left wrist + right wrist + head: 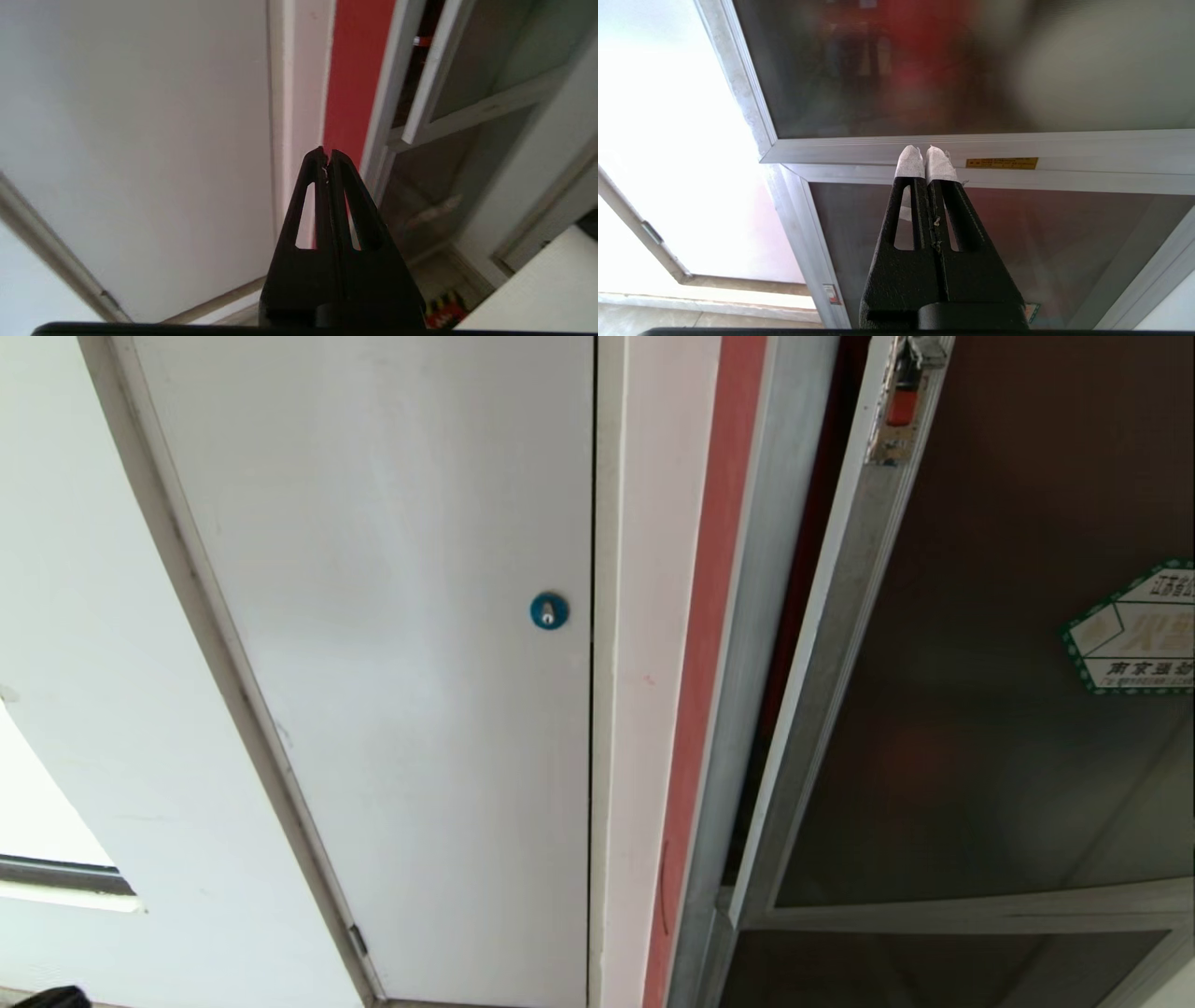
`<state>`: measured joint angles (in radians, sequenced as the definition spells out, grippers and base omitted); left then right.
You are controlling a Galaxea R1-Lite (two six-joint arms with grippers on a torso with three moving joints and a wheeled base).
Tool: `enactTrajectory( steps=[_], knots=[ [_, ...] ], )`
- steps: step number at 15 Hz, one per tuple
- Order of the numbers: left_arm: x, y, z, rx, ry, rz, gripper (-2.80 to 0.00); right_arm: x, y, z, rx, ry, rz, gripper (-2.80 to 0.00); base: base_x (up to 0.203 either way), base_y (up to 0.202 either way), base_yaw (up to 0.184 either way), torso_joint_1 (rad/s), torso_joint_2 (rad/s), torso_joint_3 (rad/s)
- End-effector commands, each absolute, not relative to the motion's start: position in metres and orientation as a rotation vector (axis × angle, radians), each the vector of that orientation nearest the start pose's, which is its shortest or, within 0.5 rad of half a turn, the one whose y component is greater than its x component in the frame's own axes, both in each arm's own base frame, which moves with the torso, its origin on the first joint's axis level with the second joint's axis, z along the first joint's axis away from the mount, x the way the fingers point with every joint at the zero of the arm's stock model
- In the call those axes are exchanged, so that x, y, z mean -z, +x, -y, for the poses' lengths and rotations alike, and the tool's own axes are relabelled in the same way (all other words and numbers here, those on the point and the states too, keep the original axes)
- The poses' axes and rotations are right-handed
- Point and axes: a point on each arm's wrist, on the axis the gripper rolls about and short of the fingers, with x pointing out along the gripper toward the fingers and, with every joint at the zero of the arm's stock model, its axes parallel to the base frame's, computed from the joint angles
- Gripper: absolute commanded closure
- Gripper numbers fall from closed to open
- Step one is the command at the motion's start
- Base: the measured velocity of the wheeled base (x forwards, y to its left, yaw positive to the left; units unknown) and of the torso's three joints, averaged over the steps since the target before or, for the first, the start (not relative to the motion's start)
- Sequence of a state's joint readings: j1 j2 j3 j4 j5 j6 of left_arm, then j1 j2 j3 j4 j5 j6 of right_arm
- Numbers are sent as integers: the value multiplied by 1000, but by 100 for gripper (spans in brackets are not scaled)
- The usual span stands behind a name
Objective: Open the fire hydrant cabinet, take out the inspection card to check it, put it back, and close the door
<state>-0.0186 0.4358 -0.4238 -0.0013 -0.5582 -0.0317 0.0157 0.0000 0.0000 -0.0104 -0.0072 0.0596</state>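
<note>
Fingers of the left gripper pressed together, tips meeting, nothing between them; pointed toward the red strip between the white wall trim and the silver frame of the fire hydrant cabinet. Fingers of the right gripper likewise pressed together and empty, tips wrapped in white tape, aimed at the silver crossbar between the upper and lower glass panels. Small yellow label on that crossbar, just beside the taped tips. Only the tip of the left gripper visible in the head view, at the bottom left corner.

Door of dark tinted glass in a silver frame, standing slightly ajar: narrow dark gap between its free edge and the cabinet frame, seen in both the head view and the left wrist view. Small red latch near the top of the door's free edge. Green-bordered hexagonal sticker on the glass, partly cut off by the picture's edge. Smaller dark panel below the door, under the crossbar. Blurred red shape behind the upper glass in the right wrist view; contents of the cabinet otherwise not readable. Inspection card not discernible in any view.

Plain white door to the left of the cabinet, shut, with a blue round lock near its right edge. Hinge low on its left edge. White wall further left.
</note>
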Motion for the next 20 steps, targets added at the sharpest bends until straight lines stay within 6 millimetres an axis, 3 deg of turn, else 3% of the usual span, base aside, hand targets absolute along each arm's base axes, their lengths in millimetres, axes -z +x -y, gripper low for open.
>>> enactTrajectory(
  steps=[1, 5, 11, 14, 20],
  knots=[
    [-219, 47, 16, 687, -79, -169, 0, -76, -22, 0, -9, 60, 6, 0, 0, 0, 0, 0, 0, 0],
    [-245, 94, 42, 974, -81, -244, 0, -76, -22, 1, -9, 60, 6, 0, 0, 0, 0, 0, 0, 0],
    [-242, 174, 95, 1125, -73, -291, 0, -76, -22, 1, -9, 60, 6, 0, 0, 0, 0, 0, 0, 0],
    [-248, 201, 119, 1173, -65, -292, 0, -76, -22, 1, -11, 60, 7, 0, 0, 0, 0, 0, 0, 0],
    [-249, 234, 170, 1273, -52, -306, 0, -76, -22, 1, -8, 60, 6, 0, 0, 0, 0, 0, 0, 0]
  ],
)
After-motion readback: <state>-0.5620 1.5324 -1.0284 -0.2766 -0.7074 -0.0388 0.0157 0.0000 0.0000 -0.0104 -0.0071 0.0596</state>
